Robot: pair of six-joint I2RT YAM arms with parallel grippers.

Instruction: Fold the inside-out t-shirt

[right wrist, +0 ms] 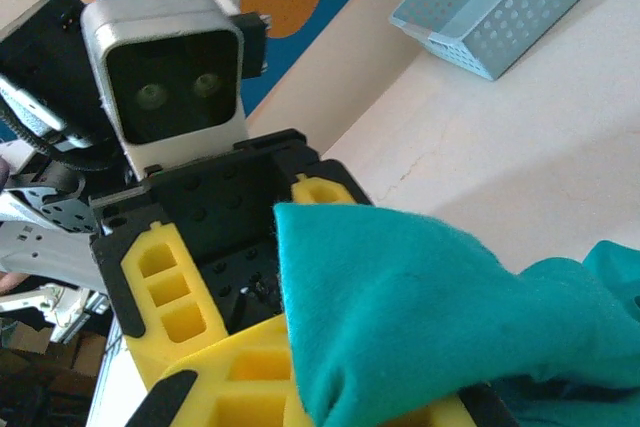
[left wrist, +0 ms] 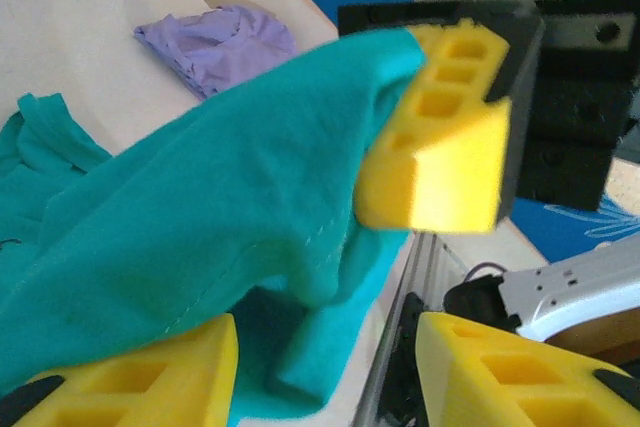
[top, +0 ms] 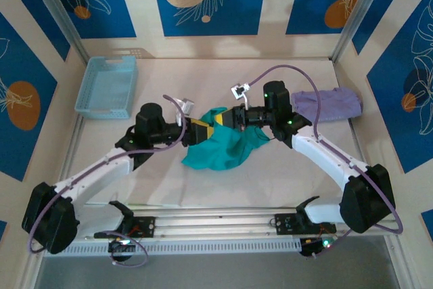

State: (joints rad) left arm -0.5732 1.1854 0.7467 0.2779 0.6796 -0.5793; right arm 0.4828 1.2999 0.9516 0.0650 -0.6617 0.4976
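Basket [top: 105,86]: pale blue and perforated. I see it in the upper left of the overhead view, on the table [top: 284,174], well apart from both arms.

Left claw [top: 198,130]: just left of centre in the overhead view, pointing right toward the other claw. In its own camera the two yellow fingers [left wrist: 150,377] sit at the bottom corners, well apart. I read the jaws as part open. Teal cloth drapes over the lower-left finger and hangs into the gap without being pinched.

T-shirt [top: 223,150]: teal-green, centre of the overhead view. One end is lifted up between the two claws. The rest lies crumpled on the table, just below and to the right of them. In the left wrist view it fills the left and middle of the frame, and a stitched seam runs across it.

Right claw [top: 225,118]: just right of centre, facing the left claw and very near it. Its jaws are closed on the raised edge of the t-shirt. In the left wrist view its yellow finger [left wrist: 440,147] presses against the cloth at the upper right.

Purple garment [top: 330,103]: a pale lavender bundle at the right of the overhead view, lying on the table. It is apart from the t-shirt, behind the right arm.
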